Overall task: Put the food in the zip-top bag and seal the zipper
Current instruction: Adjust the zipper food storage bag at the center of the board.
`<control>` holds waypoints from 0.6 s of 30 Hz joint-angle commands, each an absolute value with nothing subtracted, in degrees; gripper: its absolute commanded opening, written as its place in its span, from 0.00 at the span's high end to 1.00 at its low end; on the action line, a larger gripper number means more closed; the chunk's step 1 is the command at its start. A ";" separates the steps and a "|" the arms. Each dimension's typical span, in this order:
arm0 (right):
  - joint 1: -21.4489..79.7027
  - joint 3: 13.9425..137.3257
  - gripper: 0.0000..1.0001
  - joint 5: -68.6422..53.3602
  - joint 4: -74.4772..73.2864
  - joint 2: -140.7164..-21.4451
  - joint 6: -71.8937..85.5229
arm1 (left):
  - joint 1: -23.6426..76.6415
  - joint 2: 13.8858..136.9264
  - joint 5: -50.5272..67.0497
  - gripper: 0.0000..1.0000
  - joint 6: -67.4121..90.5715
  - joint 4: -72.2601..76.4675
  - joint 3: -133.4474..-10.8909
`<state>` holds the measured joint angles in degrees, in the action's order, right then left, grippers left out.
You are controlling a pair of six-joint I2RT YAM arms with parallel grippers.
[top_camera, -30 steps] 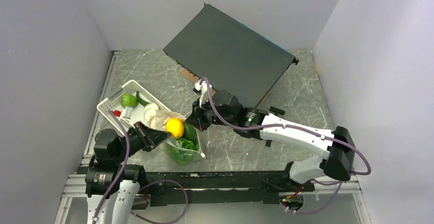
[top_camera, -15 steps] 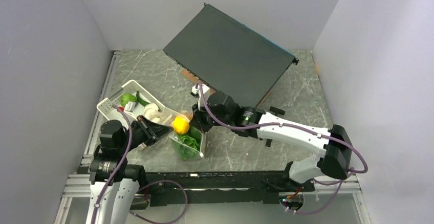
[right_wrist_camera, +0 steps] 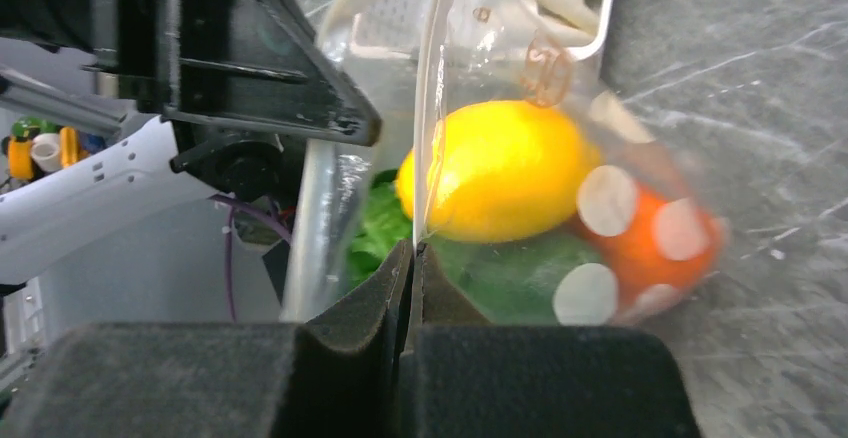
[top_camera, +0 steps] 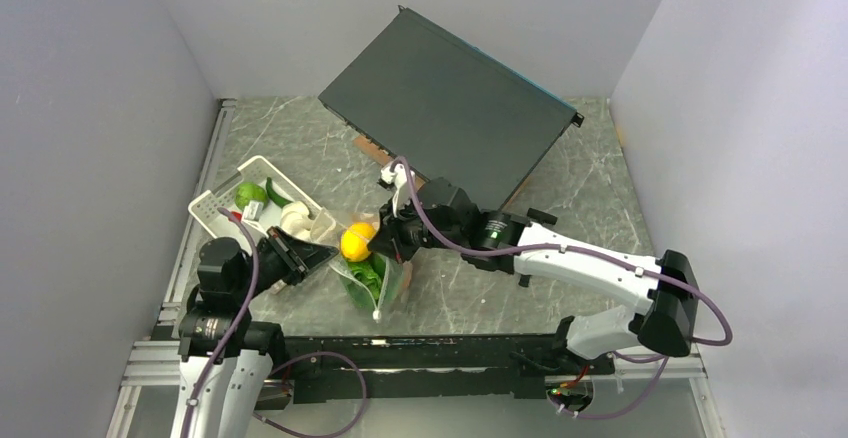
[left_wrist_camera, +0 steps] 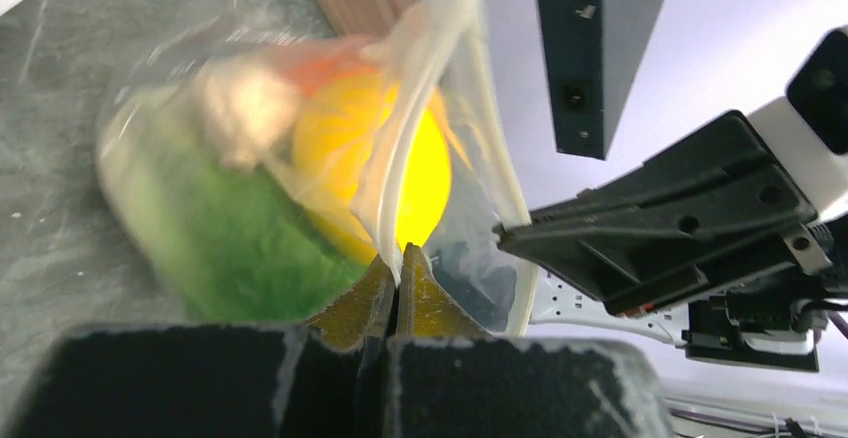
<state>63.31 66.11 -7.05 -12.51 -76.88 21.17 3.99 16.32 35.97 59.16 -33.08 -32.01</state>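
The dotted zip-top bag [top_camera: 374, 284] hangs between both arms, just above the table. My left gripper [top_camera: 322, 255] [left_wrist_camera: 398, 258] is shut on one edge of the bag's mouth, pinching the whitish zipper [left_wrist_camera: 400, 158] strip. On the opposite edge my right gripper [top_camera: 385, 245] [right_wrist_camera: 414, 250] is shut on the zipper strip. A yellow lemon [top_camera: 356, 242] [right_wrist_camera: 500, 168] sits high in the bag near the mouth. Below it lie green lettuce [left_wrist_camera: 230, 238] [right_wrist_camera: 500, 280] and an orange [right_wrist_camera: 650, 243].
A white perforated basket [top_camera: 215, 208] stands left of the bag with a green fruit [top_camera: 248, 195], a cucumber [top_camera: 277, 194] and white mushrooms [top_camera: 296, 218] in it. A large dark flat box [top_camera: 450, 108] lies tilted across the back. Grey walls close in on both sides.
The left arm drew back and the bag's mouth narrowed. The bag swung so its bottom points toward the near edge, and the lemon shifted slightly right. Both grippers stayed shut.
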 commanded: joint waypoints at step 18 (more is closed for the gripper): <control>64.94 71.26 1.00 -19.02 3.61 -91.80 39.23 | 6.52 11.98 35.94 1.00 64.96 -26.59 -25.37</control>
<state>63.55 68.34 -15.55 -3.68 -90.67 34.61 5.72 13.69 34.04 63.72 -31.14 -25.47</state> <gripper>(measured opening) 0.007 0.012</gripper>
